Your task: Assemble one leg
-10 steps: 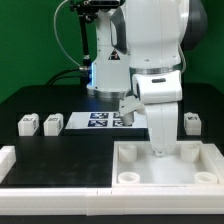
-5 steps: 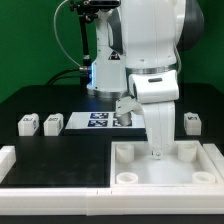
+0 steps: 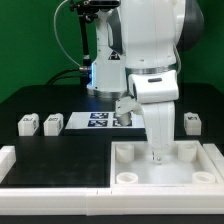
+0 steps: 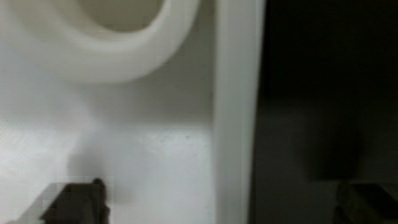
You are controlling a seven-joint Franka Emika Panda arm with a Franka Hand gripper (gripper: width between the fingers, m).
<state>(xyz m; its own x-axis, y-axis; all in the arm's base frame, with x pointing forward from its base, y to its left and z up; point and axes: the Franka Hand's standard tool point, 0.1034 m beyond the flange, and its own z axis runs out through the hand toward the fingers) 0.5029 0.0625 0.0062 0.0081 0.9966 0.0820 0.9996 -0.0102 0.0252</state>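
Note:
My gripper [image 3: 156, 156] points straight down at the far wall of the large white tray-like piece [image 3: 130, 160], between its two far corner sockets. In the wrist view the gripper [image 4: 221, 206] is open: its dark fingertips [image 4: 75, 204] stand wide apart on either side of the tray's wall [image 4: 238, 120], with nothing held. A round socket [image 4: 125, 30] shows close by. Two legs [image 3: 28, 123] [image 3: 52, 123], small white tagged blocks, sit at the exterior view's left. A third leg [image 3: 190, 122] sits at its right.
The marker board [image 3: 100, 120] lies behind the tray, partly hidden by my arm. A white raised border [image 3: 20, 160] runs along the table's front and left. The robot's base [image 3: 105, 60] stands at the back.
My gripper has opened wide above the tray's far wall. The legs have not moved; the tray has shifted slightly left.

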